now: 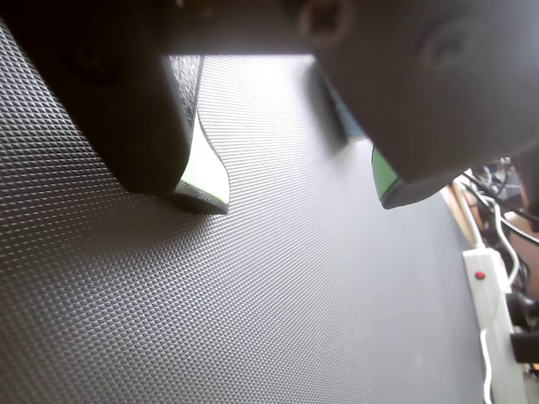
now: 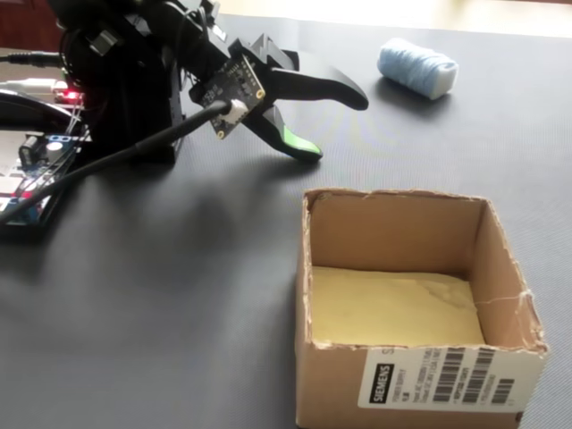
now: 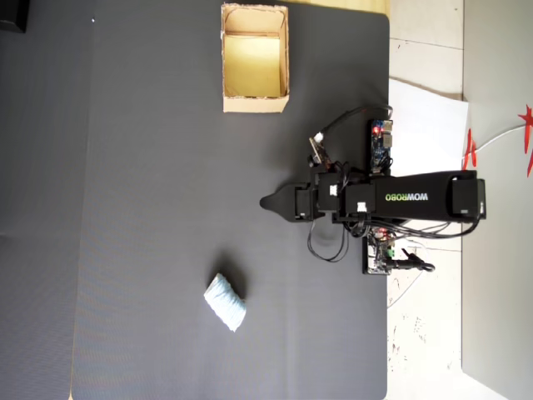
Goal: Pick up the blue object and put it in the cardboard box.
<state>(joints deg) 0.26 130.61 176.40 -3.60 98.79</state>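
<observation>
Your gripper [image 2: 332,121] has its jaws spread apart with nothing between them, and in the wrist view the gripper [image 1: 303,198] shows black mat [image 1: 278,320] and, farther off, part of the blue object in the gap. The blue object [image 3: 225,302] lies on the mat in the overhead view, well apart from the gripper [image 3: 268,202] and from the cardboard box [image 3: 255,103]. In the fixed view the blue object [image 2: 416,67] sits beyond the gripper, and the cardboard box [image 2: 420,393] stands open with nothing inside.
</observation>
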